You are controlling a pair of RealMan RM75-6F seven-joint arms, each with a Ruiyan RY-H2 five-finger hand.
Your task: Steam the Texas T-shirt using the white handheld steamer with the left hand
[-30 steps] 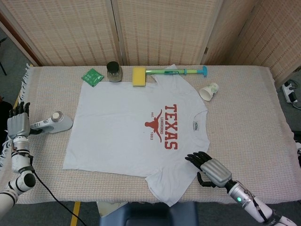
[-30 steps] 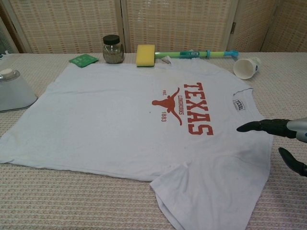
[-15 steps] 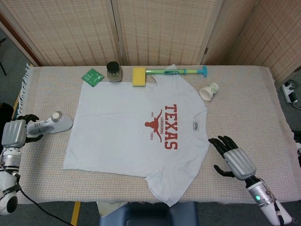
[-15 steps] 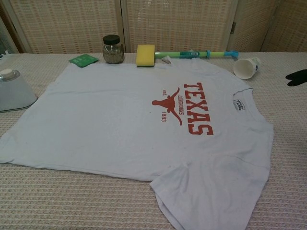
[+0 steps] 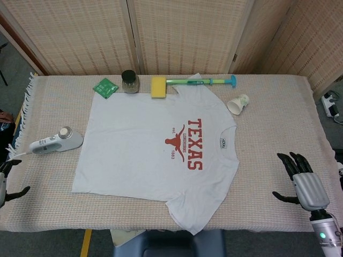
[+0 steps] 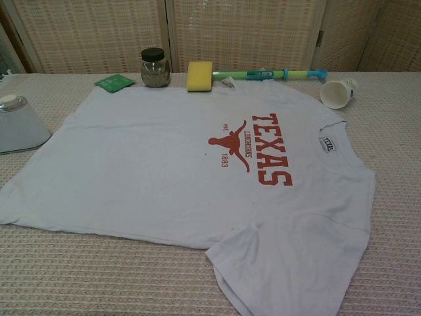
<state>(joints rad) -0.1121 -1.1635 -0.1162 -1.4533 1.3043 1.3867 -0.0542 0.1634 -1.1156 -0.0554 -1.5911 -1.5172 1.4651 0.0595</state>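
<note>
The white Texas T-shirt (image 5: 155, 144) lies flat on the table, its red print facing up; the chest view shows the T-shirt (image 6: 184, 164) filling the middle. The white handheld steamer (image 5: 56, 140) lies on its side just left of the shirt, with nothing holding it; in the chest view the steamer (image 6: 18, 125) sits at the left edge. My left hand (image 5: 4, 181) shows only at the far left edge of the head view, below the steamer and apart from it, fingers spread. My right hand (image 5: 304, 183) is open at the table's right front, well away from the shirt.
Along the far edge of the shirt stand a green packet (image 5: 105, 87), a dark-lidded jar (image 5: 129, 81), a yellow sponge (image 5: 158, 87) and a green-and-blue long-handled tool (image 5: 206, 81). A paper cup (image 5: 238, 103) lies tipped at the right. The table (image 5: 278, 123) has a woven beige cover.
My left hand has pulled back from the steamer's handle to the table's left front edge. My right hand has moved off the shirt's near shoulder to the right front.
</note>
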